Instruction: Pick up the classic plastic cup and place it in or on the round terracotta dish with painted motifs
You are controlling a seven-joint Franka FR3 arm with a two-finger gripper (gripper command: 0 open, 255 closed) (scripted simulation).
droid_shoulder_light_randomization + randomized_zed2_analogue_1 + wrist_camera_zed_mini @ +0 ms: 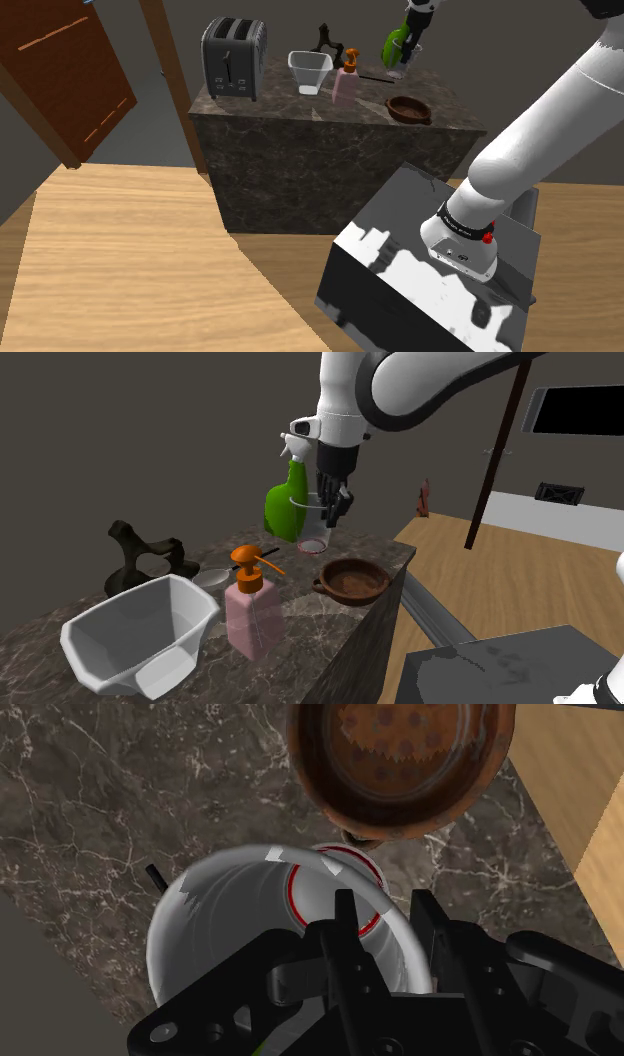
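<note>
The cup (312, 528) is clear with a red ring at its base and stands upright next to a green spray bottle (284, 504). My black gripper (330, 504) comes down from above and is still partly open around the cup's rim. In the wrist view one finger is inside the cup (250, 929) and the other outside, with the gripper (385, 914) not yet clasping the wall. The round brown dish (400, 764) with a dotted inside lies just beyond the cup. The dish (352, 580) sits near the counter's corner. I cannot tell whether the cup base touches the counter.
On the dark marble counter (290, 130) stand a toaster (234, 58), a white angular bowl (310, 72), a pink soap dispenser (345, 82) with an orange pump, and a dark curved ornament (140, 557). The wooden floor lies below the counter's edge.
</note>
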